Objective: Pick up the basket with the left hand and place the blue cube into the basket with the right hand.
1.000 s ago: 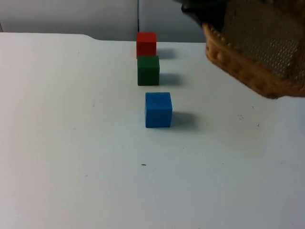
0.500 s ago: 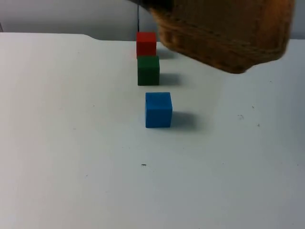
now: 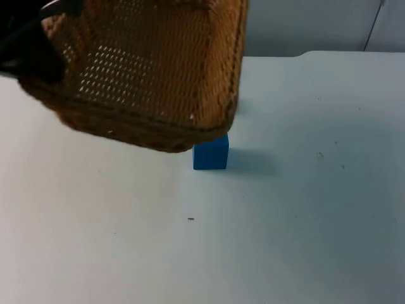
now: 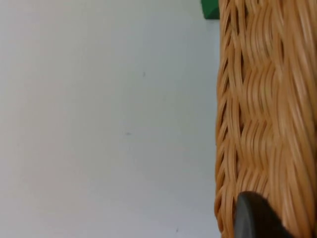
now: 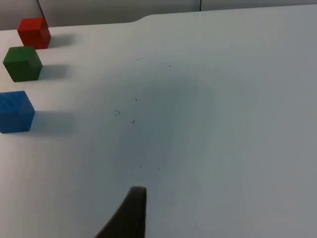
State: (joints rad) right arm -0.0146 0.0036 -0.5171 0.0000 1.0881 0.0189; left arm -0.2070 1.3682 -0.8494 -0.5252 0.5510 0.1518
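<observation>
Step in hand: basket pick-up, judged done. The wicker basket (image 3: 145,69) hangs in the air above the white bench (image 3: 304,209), tilted, its woven bottom and one side wall turned toward the top camera. The left gripper (image 4: 255,218) holds it: in the left wrist view one black fingertip lies against the woven wall (image 4: 262,99), so the fingers read as closed on the basket, though the second one is hidden behind the weave.

Right gripper (image 5: 130,213): one dark fingertip shows above bare bench, well apart from the cubes. Cannot tell whether its fingers are open or closed. This arm looks to be waiting.

Blue cube (image 3: 211,154): sits flat on the bench, untouched; in the top view the basket's lower edge covers its upper part. In the right wrist view it stands (image 5: 16,112) first in a row with the green cube (image 5: 22,63) and the red cube (image 5: 34,32) behind it, each apart from the next. Solid, matte, sharp-edged; should offer flat parallel faces to the fingers.

Next move, as a judgement: the right arm must travel over to the blue cube, straddle it with open fingers, and close on two opposite faces. The basket needs levelling, mouth up, beside the cube and clear of the approach.
</observation>
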